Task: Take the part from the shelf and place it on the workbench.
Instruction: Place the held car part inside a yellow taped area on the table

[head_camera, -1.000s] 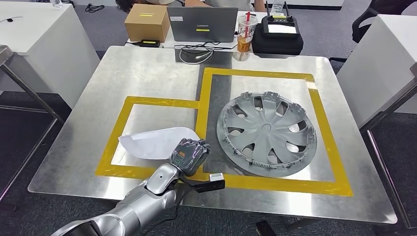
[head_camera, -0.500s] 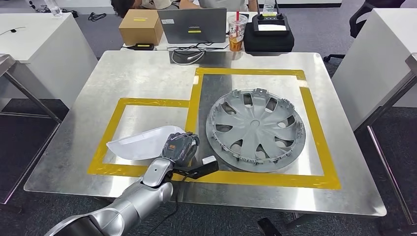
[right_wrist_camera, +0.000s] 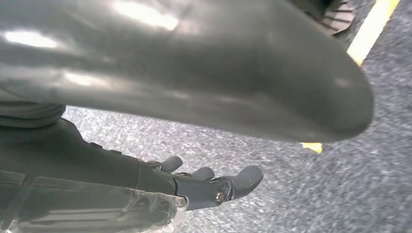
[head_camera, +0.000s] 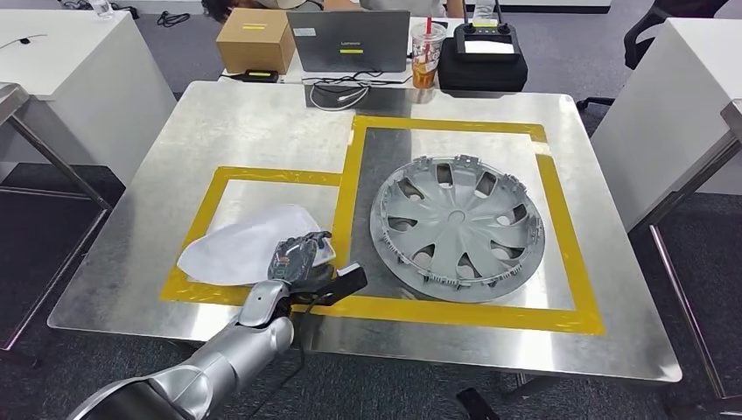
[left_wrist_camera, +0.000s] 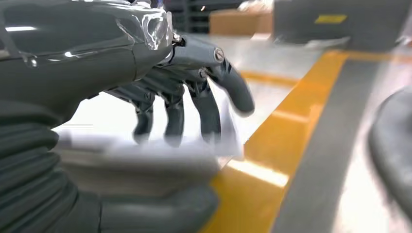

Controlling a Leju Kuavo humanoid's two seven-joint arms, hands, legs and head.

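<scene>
My left hand [head_camera: 297, 258] gripped the white part [head_camera: 236, 249], a thin curved shell that lay tilted inside the smaller yellow-taped rectangle [head_camera: 262, 178] on the steel workbench [head_camera: 219, 122]. From the head view my fingers lay over the part's right end, close to the tape strip that divides the two marked areas. In the left wrist view the darker fingers [left_wrist_camera: 206, 109] curled down over the white surface while the thick thumb [left_wrist_camera: 160, 211] sat under its edge, so the part was pinched between them (that view was blurred, so I could not tell whether the part's far edge touched the metal). My silver left arm [head_camera: 227, 354] came up over the near edge of the bench. My right hand [right_wrist_camera: 214, 184] hung over grey speckled carpet, its fingers loosely apart and holding nothing. In the larger taped rectangle, just beside my left hand, a grey wheel cover [head_camera: 457, 227] lay flat with its clips showing round the rim. Beyond the far edge of the bench stood a cardboard box [head_camera: 255, 39], a grey laptop [head_camera: 348, 39], an iced drink cup [head_camera: 424, 54] with a red straw, and a black case [head_camera: 483, 61].
</scene>
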